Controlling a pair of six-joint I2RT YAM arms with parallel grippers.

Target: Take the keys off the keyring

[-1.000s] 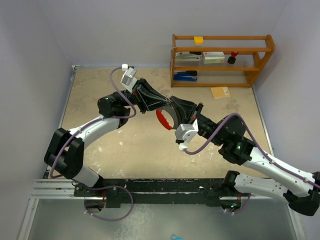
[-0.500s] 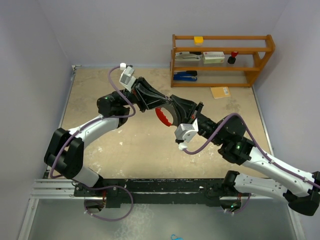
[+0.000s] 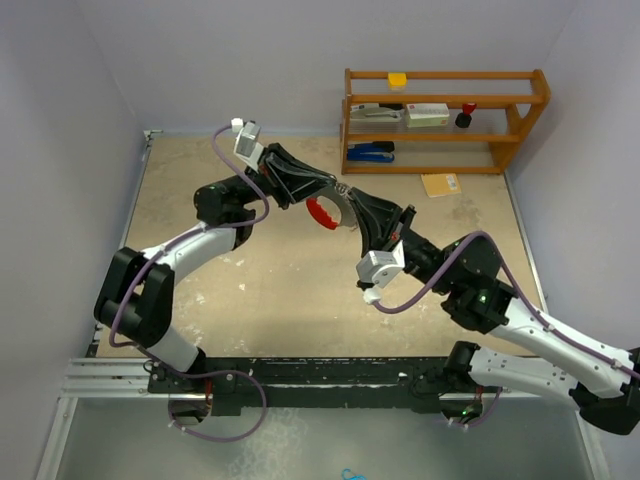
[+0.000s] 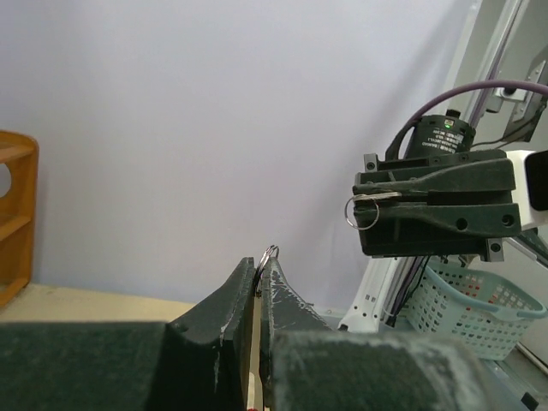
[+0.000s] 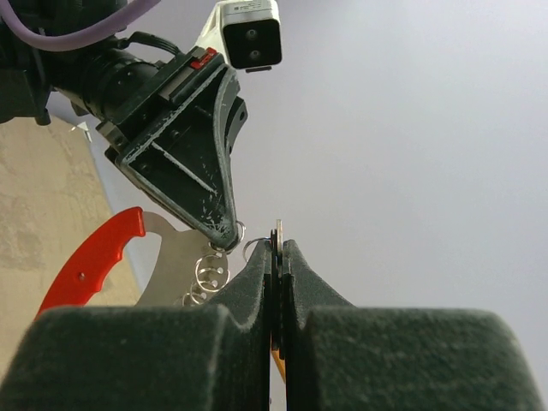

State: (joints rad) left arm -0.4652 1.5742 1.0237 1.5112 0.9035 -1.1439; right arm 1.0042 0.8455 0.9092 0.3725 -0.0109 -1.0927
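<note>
The left tool (image 4: 260,272) is clamped on the keyring (image 5: 96,259). The right tool (image 5: 276,255) pinches 1 key (image 4: 383,197) beside it.

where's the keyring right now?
Top view, mid-table: the keyring is held up between the left fingers and right fingers, in front of the wooden shelf.

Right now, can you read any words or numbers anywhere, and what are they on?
No text can be read.
Label on the black motor: print too small.
White box on the wooden shelf: too blurred.
</note>
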